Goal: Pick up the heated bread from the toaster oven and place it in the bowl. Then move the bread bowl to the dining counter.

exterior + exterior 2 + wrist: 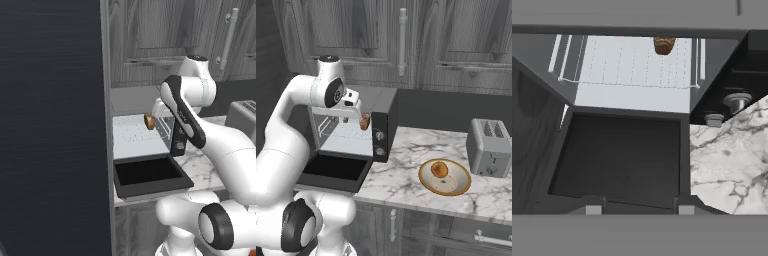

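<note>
- Hand view: toaster oven [632,90] door dropped open, heated bread [664,45] at back of wire rack [629,62].
- gripper [636,209] fingers spread wide, nothing held, above door.
- bowl [445,177] on counter, holds paler piece.

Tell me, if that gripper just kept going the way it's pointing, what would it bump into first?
Probably the toaster oven's dropped-open dark door: the gripper points down at it. The heated bread sits beyond, on the rack.

Grey wood wall cabinets [456,35] with bar handles [402,42], dark backsplash [446,112], marble counter [401,175], perhaps a dark fridge side [50,125]
</note>
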{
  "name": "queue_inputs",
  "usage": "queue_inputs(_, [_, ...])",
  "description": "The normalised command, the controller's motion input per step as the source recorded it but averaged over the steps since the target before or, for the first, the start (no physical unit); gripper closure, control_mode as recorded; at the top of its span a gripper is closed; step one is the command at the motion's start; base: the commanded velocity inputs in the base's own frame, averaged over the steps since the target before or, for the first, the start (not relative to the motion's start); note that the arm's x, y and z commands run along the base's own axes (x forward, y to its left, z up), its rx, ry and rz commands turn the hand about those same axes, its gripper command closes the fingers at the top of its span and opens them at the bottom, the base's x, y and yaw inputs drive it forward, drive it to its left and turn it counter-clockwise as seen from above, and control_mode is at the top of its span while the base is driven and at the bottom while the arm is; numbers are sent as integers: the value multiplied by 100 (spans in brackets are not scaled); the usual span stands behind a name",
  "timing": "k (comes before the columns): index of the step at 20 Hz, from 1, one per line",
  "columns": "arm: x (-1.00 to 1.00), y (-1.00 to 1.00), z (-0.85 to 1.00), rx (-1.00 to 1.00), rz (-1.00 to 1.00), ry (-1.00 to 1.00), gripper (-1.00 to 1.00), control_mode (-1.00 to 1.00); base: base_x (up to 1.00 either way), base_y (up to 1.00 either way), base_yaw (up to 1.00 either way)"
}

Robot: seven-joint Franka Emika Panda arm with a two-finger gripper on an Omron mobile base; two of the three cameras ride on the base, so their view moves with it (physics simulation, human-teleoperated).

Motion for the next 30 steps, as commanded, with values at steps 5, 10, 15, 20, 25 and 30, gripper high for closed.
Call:
queue_inputs(5, [-14,0,-7,0,0,2,-100,-100,0,0,0])
queue_inputs(10, [-26,19,-30,-3,0,-14,-100,-100,0,0,0])
queue_inputs(15, [25,49,-55,-1,-3,-37,-100,-100,0,0,0])
queue_inputs(20, [44,27,-49,0,-8,-27,-100,-100,0,0,0])
queue_inputs(25, [51,0,-33,2,-11,-9,-100,-100,0,0,0])
queue_inputs(30, [53,0,-11,1,-11,0,-100,-100,0,0,0])
